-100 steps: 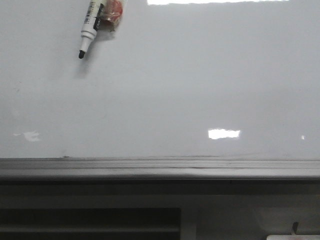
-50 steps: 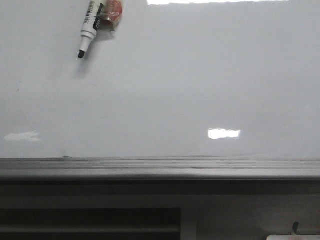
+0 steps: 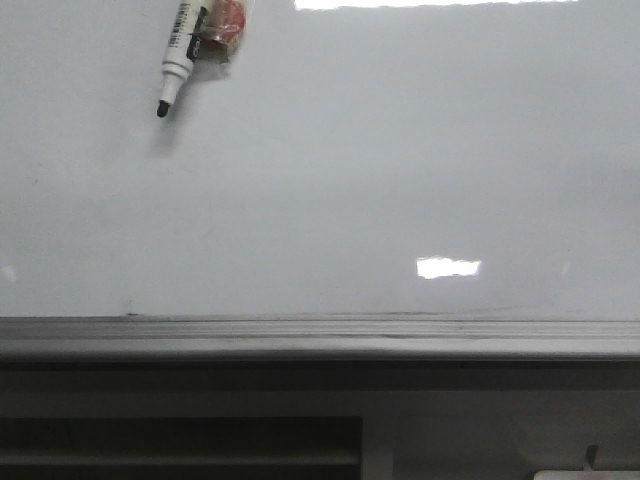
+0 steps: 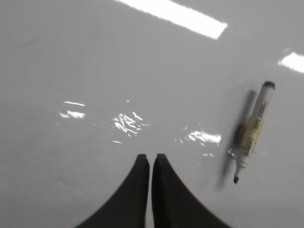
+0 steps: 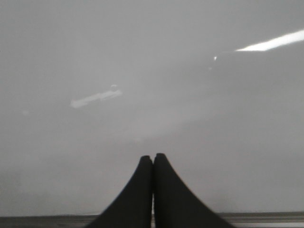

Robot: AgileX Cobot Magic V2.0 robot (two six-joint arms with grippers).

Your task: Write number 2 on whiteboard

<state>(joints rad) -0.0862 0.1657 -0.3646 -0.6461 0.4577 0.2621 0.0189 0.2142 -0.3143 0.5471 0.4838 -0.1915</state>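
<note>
**A:** Nothing solid has shifted since the earlier front pictures. Only the bright patch low on the left of the whiteboard (image 3: 330,190) has faded out; the marker pen (image 3: 180,62) sits where it did. That fits a reflection sliding as one of your arms moves out of the front camera's sight, though I can't confirm it.

**B:** Where is the pen relative to the board?

**A:** It's stuck near the board's upper left, cap off, black tip pointing down and slightly left. An orange-brown holder (image 3: 222,30) hugs its barrel, and I judge that is what keeps it on the board, so you can pull it free.

**B:** And the number 2?

**A:** Not on the board. The surface is unmarked above the grey ledge (image 3: 320,338), so the writing has not begun.

**B:** My claws?

**A:** Your left gripper (image 4: 150,158) has its jaws pressed together on nothing. It faces the board, with the pen (image 4: 251,132) off to one side of it. Your right gripper (image 5: 152,157) is likewise closed and empty, facing bare board near the ledge.

**B:** So what next?

**A:** I'd say you need to spread the left jaws before reaching for the pen.
</note>
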